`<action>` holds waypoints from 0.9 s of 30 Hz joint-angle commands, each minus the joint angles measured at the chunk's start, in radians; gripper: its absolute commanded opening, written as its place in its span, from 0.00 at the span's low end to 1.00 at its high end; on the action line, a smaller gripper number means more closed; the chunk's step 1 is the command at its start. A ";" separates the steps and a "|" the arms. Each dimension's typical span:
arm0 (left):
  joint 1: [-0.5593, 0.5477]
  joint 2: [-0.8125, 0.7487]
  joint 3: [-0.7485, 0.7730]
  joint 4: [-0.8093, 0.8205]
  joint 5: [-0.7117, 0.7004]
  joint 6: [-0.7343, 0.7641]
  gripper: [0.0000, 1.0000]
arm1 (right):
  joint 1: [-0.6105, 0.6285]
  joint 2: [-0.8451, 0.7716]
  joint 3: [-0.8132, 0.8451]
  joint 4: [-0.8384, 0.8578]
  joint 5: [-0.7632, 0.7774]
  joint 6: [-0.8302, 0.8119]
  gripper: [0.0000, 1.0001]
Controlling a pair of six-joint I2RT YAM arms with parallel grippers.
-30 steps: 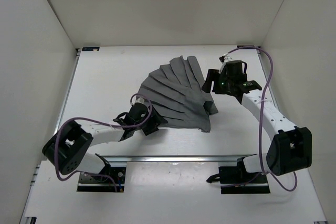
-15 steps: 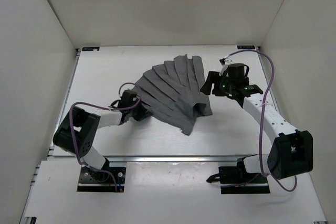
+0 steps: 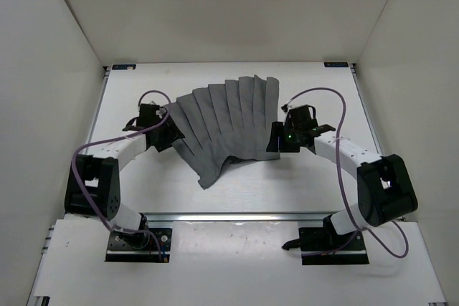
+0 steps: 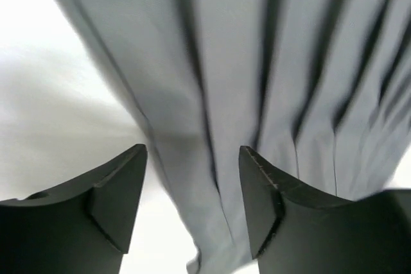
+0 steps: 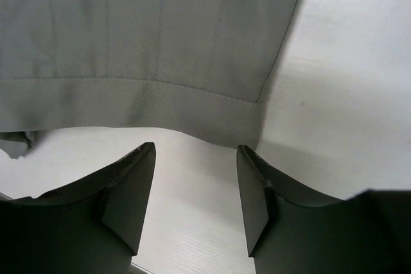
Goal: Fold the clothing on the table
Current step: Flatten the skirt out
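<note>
You had the clothing (image 3: 224, 121) flat, unfolded, on the tabletop (image 3: 143, 91); left claw (image 3: 167, 135) and right claw (image 3: 275, 138) gaped empty at its edges.

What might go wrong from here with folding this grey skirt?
The right gripper is open with the clothing and its stitched edge just beyond the fingertips, over bare table; closing there would probably catch nothing. The left gripper is open over the pleats, so it may pinch a single pleat and bunch the fan on lifting.
</note>
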 commanded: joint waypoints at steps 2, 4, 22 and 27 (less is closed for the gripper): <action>-0.107 -0.142 -0.044 -0.063 0.099 0.037 0.73 | 0.016 0.058 -0.008 0.055 0.047 0.012 0.51; -0.139 -0.202 -0.112 -0.040 0.111 -0.005 0.75 | 0.019 0.084 -0.008 0.058 0.063 0.015 0.52; -0.342 -0.290 -0.387 0.067 0.067 -0.165 0.79 | 0.057 0.234 0.048 0.009 0.145 -0.023 0.00; -0.377 -0.230 -0.356 0.061 0.050 -0.191 0.81 | 0.054 0.208 0.045 0.012 0.135 -0.028 0.00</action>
